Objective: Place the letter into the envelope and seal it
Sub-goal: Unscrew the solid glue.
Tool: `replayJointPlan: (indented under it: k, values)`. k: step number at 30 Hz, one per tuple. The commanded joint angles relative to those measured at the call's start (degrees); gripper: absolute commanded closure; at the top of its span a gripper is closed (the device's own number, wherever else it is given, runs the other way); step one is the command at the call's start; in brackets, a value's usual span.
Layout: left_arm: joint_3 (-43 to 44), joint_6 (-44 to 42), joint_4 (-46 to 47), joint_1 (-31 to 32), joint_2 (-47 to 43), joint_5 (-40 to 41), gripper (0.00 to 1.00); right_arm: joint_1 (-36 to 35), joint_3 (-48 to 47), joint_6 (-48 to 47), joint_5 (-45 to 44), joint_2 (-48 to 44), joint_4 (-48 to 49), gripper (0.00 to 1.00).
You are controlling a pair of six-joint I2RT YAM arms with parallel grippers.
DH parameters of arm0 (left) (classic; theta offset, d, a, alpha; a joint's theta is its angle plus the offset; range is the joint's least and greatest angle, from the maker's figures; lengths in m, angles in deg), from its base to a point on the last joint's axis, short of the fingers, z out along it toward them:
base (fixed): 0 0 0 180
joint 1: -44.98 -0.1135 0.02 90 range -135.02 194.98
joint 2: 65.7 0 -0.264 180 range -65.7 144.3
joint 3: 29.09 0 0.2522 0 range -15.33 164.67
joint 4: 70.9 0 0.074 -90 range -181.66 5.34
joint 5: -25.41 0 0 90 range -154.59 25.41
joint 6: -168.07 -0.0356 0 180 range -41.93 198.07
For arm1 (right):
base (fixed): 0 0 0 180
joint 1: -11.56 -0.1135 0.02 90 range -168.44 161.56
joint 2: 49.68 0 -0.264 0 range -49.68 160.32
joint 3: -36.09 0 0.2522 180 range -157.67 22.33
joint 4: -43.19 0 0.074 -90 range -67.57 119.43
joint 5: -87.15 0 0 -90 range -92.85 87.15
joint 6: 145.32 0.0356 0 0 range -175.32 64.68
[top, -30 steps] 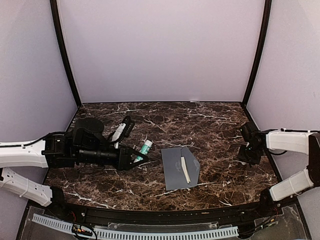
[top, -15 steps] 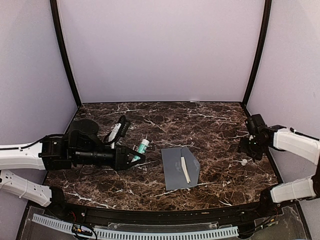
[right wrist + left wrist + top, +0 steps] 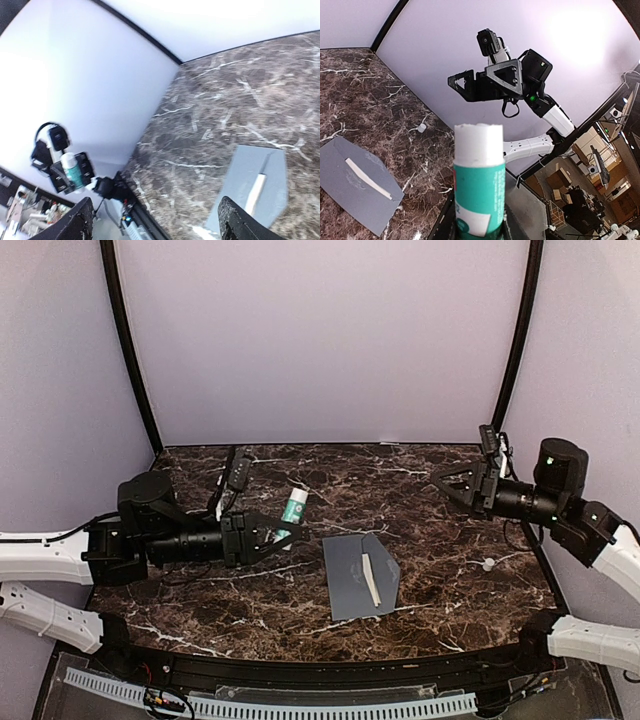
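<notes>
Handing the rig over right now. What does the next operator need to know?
The left gripper is shut on the uncapped glue stick, left of the envelope.
The right gripper is open, empty and raised at the right.
The envelope lies flat mid-table, flap open, white strip exposed. A small white cap lies to its right.
Done: no loose letter in view; probably inside, unconfirmed.
Left: glue the flap, fold, press shut.
</notes>
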Motion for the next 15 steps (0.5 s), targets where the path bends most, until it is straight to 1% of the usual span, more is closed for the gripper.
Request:
replayJointPlan:
  k: [1,2,5,8,12,15]
  values:
    - [-0.26,1.19,10.63,-0.07,1.87,-3.12,1.0,-9.64,1.63,5.48,3.7,-0.48,17.27,0.18]
    - [-0.15,1.39,12.65,-0.01,2.62,-3.64,1.0,-12.33,1.85,5.98,2.59,-0.01,20.16,0.18]
    - [0.58,2.42,16.48,0.79,4.34,-3.73,1.0,-20.49,0.96,5.27,-1.32,3.17,27.12,0.13]
    - [0.77,3.09,21.43,1.68,6.44,-3.71,1.0,-27.87,-3.63,2.26,-5.44,9.81,28.05,0.14]
    - [1.71,3.99,24.84,3.0,8.47,-4.43,1.0,-33.78,-8.53,0.87,-6.24,17.8,31.86,0.23]
    - [1.87,4.41,26.17,3.73,9.13,-4.39,1.0,-36.28,-10.13,0.79,-6.53,21.73,35.06,0.33]
